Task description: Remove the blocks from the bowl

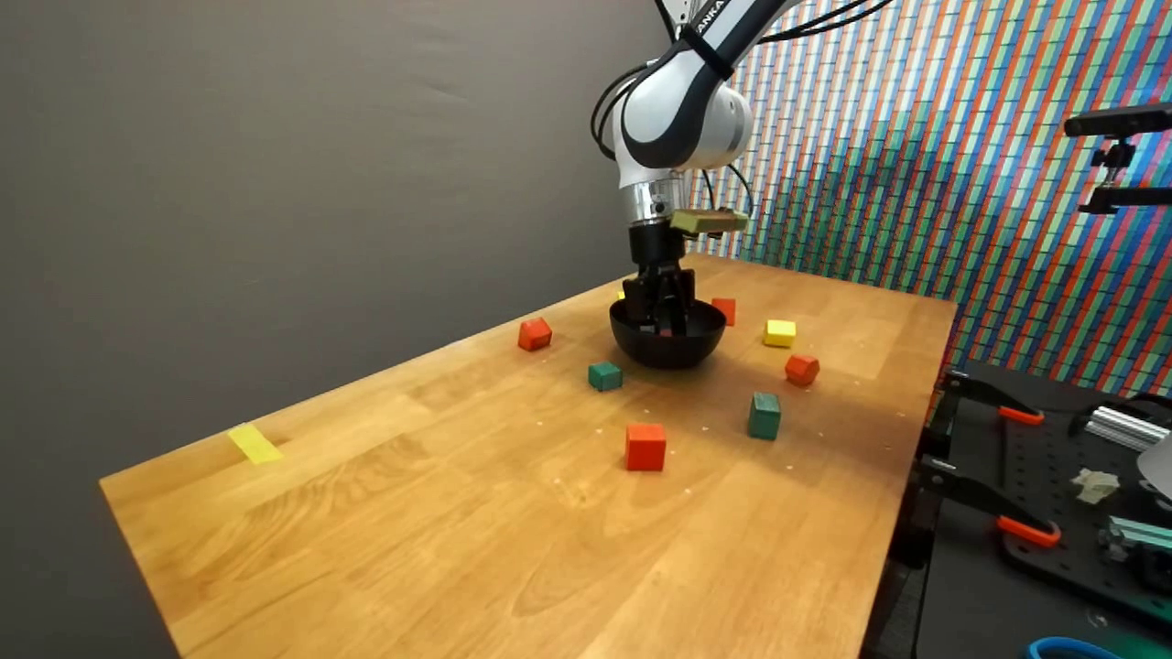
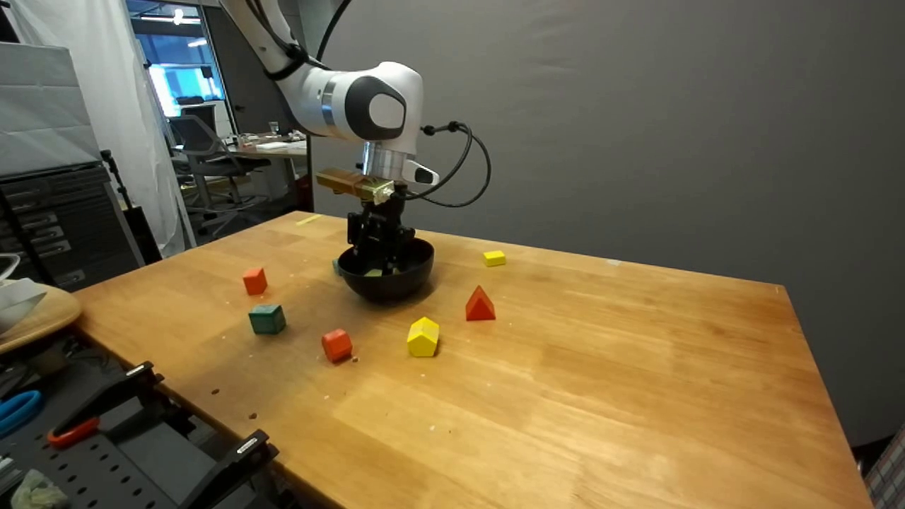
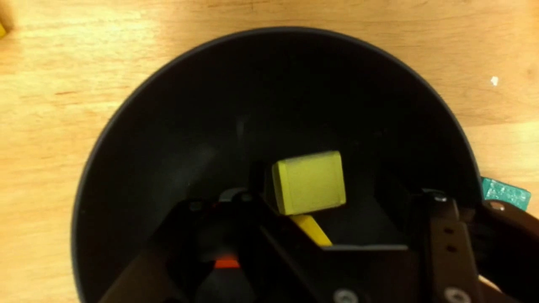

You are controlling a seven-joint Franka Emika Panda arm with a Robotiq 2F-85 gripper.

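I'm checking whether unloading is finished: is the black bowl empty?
Not empty: the wrist view shows at least a yellow block inside the black bowl, plus a partly hidden red piece.

A black round bowl (image 3: 286, 84) and a light brown wooden bench (image 1: 412, 549) with darker grain.
There are an orange-red cube-like block (image 1: 645, 448), a dark green rectangular block (image 1: 765, 416), a red triangular block (image 2: 480, 305) and a bright yellow house-shaped block (image 2: 423, 337); the squarish block (image 3: 311, 183) inside the bowl has a duller yellow. The end effector (image 3: 324, 189) is black, the robot arm (image 2: 304, 99) white with dark panels. The wall (image 1: 275, 183) is plain grey, and the background sheet (image 1: 870, 110) shows stripes of small red, green, blue and white rectangles.
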